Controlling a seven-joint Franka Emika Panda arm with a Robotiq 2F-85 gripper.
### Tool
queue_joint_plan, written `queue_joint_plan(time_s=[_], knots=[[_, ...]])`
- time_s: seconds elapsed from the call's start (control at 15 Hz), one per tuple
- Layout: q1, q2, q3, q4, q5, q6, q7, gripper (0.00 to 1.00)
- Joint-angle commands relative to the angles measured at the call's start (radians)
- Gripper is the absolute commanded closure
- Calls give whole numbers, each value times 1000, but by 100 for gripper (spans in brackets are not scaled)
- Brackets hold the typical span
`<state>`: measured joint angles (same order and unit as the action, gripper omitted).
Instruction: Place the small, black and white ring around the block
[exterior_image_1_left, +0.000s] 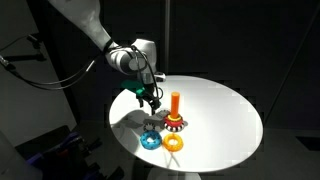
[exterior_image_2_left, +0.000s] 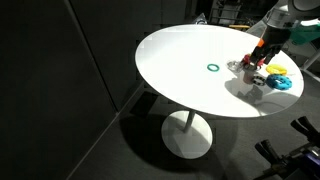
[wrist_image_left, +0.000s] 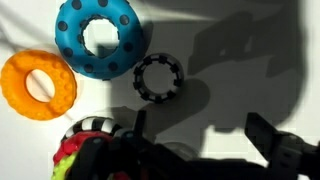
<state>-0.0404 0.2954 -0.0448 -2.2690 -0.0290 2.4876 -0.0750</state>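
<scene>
Small ring (wrist_image_left: 158, 78): it lies flat on the table (exterior_image_1_left: 220, 100). Nothing holds it. In the wrist view it is just beside the blue ring (wrist_image_left: 100, 37) and is not around the post.
Post (exterior_image_1_left: 175, 102): it stands up straight, nearer the table's middle than its edge. The red ring (exterior_image_1_left: 175, 124) sits at its foot.
Gripper (exterior_image_1_left: 150, 98): it hangs over the table beside the post and points down at the rings.
Fingers (wrist_image_left: 270, 140): they are spread wide apart, with nothing between them. The small ring lies just past their tips.
Arm (exterior_image_1_left: 85, 25): it reaches in from off the table, high up, and bends down at the wrist.
Orange ring (wrist_image_left: 38, 84): it lies flat, close beside the blue ring.
Green ring (exterior_image_2_left: 213, 68): it lies alone, more toward the middle of the table and well apart from the others.
Open room: the other rings and the post crowd one side. The rest of the round top is bare white.
Count: several rings, one post, one table.
</scene>
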Motion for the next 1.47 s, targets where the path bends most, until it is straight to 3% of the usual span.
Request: queue_joint_plan(time_s=[0.0, 1.4], knots=[[-23, 19, -7, 9, -7, 22, -30, 0], [-190, 103, 109, -55, 149, 209, -373, 0]])
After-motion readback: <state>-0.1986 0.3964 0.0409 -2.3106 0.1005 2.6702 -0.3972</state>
